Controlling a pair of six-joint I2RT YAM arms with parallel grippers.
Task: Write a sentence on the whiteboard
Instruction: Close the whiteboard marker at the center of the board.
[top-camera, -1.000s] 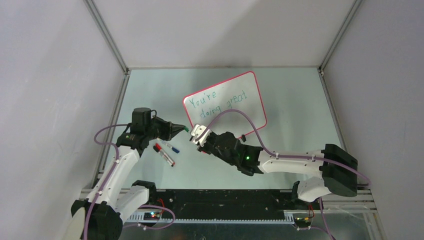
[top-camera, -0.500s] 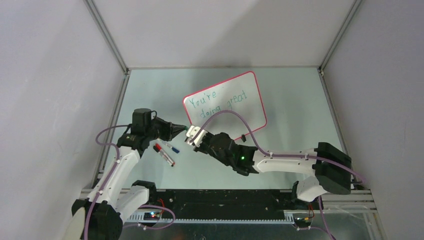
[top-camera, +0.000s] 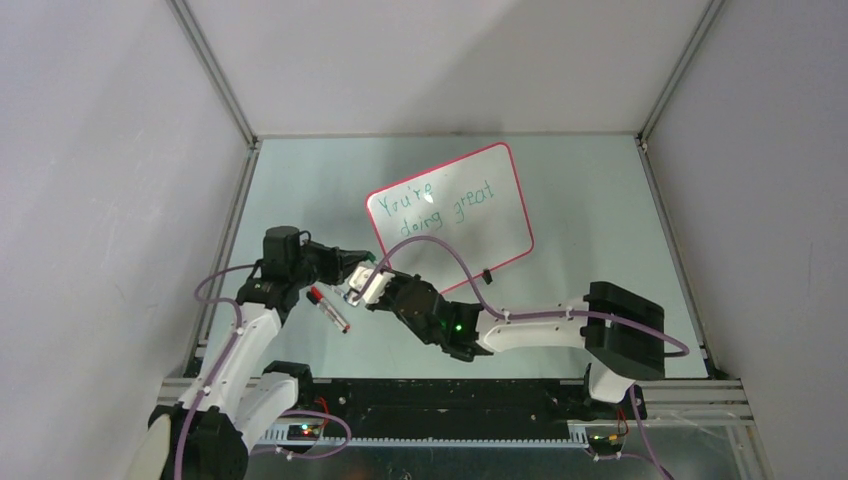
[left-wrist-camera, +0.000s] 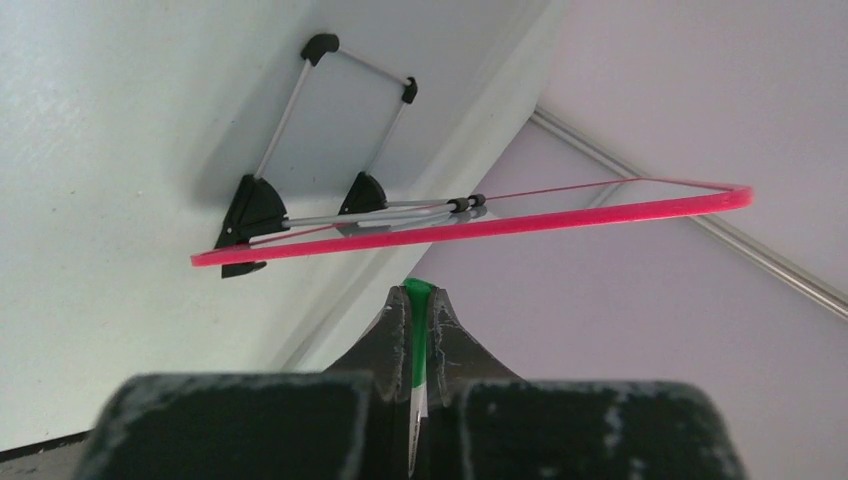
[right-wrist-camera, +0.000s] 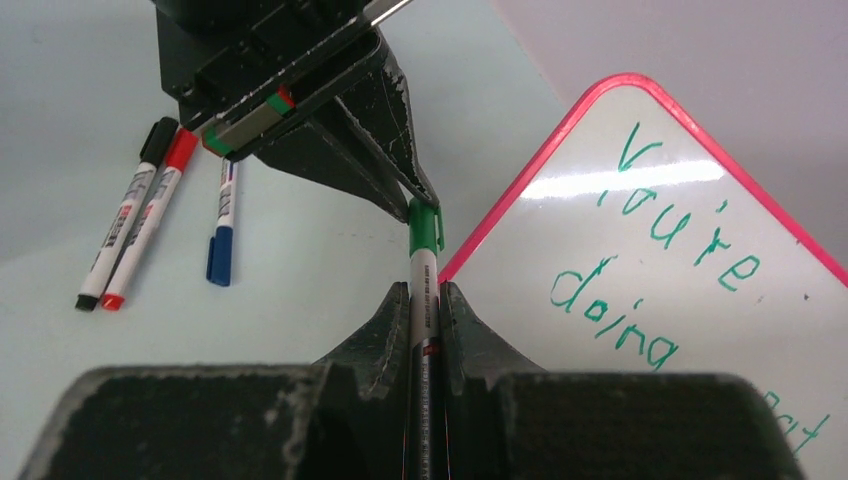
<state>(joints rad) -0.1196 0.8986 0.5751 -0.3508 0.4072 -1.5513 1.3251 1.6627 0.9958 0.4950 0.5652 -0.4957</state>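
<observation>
The whiteboard (top-camera: 450, 215) stands tilted mid-table, red-rimmed, with "You're doing great" in green; its face (right-wrist-camera: 650, 250) shows at the right side of the right wrist view and its rim (left-wrist-camera: 480, 225) crosses the left wrist view. My right gripper (top-camera: 358, 288) (right-wrist-camera: 425, 295) is shut on the barrel of a green marker (right-wrist-camera: 424, 262). The marker's green cap (right-wrist-camera: 425, 228) sits at the tips of my left gripper (top-camera: 366, 262) (left-wrist-camera: 421, 300), which is shut on that green end (left-wrist-camera: 418, 330). Both grippers meet just left of the board's lower left corner.
A red marker (right-wrist-camera: 150, 215), a black marker (right-wrist-camera: 118, 240) and a blue marker (right-wrist-camera: 221, 228) lie on the table left of the grippers. The board's wire stand (left-wrist-camera: 300, 130) and a black clip foot (top-camera: 487, 274) sit behind and beside it. Enclosure walls surround the table.
My right arm has swung left and kept the marker at the left gripper's tips. The left gripper has dipped slightly. Both stayed shut.
</observation>
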